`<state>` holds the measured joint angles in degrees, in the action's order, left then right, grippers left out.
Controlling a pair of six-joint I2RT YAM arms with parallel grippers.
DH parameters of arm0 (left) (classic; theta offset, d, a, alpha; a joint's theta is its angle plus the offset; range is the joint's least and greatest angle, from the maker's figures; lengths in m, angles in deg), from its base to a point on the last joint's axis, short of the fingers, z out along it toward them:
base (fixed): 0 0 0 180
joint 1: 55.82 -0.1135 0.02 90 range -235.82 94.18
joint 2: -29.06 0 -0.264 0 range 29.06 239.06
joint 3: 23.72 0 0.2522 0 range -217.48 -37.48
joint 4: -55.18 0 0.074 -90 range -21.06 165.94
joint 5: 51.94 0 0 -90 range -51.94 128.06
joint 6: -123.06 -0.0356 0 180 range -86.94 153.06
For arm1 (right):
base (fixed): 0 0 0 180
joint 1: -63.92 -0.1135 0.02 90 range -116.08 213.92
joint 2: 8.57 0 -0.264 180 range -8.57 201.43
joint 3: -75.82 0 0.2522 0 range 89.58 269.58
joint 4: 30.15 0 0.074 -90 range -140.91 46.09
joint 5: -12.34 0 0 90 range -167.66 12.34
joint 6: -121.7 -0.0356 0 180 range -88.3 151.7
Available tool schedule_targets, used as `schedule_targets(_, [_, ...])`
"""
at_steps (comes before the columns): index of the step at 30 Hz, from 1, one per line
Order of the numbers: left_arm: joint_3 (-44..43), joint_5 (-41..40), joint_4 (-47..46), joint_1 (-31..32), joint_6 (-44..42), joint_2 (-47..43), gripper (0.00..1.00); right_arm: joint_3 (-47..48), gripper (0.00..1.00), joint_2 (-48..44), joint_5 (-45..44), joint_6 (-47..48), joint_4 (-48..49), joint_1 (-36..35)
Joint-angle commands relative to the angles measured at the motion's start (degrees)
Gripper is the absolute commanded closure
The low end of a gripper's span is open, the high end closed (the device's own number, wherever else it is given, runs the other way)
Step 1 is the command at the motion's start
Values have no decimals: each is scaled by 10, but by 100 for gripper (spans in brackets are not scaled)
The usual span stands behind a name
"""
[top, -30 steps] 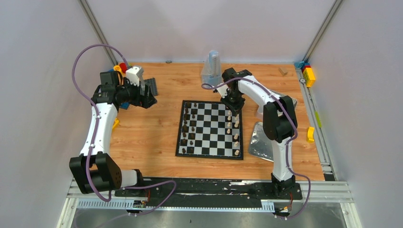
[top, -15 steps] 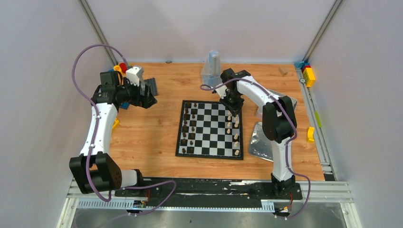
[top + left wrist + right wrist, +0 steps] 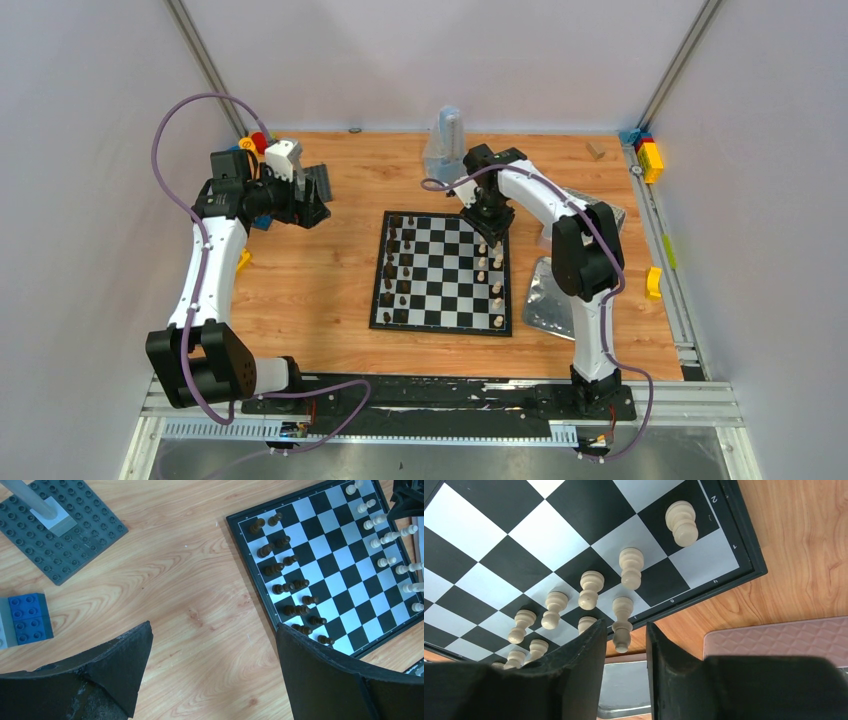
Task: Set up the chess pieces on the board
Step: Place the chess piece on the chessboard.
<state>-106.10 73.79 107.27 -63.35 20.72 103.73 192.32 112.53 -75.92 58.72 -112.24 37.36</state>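
The right gripper (image 3: 625,626) has just parted its black jaws a little and grips nothing. The pale cream turned chess piece (image 3: 622,614) stands free between the tips, on an edge square of the black-and-white checked board (image 3: 574,510), though a light touch cannot be ruled out. That piece looks placed. Beyond it, more cream pieces (image 3: 589,587) stand in line. The left gripper (image 3: 214,626) hangs wide open and empty, off the board.

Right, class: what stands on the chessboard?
On the chessboard, dark pieces stand along the left side, cream pieces along the right. The right pincer hangs over the far right corner, hiding squares beneath it from above.
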Motion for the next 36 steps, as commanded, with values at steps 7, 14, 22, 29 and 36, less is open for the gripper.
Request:
schedule_targets(7, [0, 10, -8, 2, -13, -7, 0, 65, 54, -79, 80, -44, 14, 48])
schedule_targets(14, [-2, 15, -9, 2, -18, -6, 0, -2, 51, -185, 103, -111, 107, 199])
schedule_targets(22, [-6, 36, -6, 2, -15, -1, 0, -148, 57, -222, 89, -134, 209, 324])
schedule_targets(29, [-3, 40, -5, 2, -17, 1, 0, -231, 65, -191, 85, -122, 259, 341])
schedule_targets(36, [-5, 36, -7, 2, -19, 6, 0, -307, 71, -197, 116, -84, 282, 341])
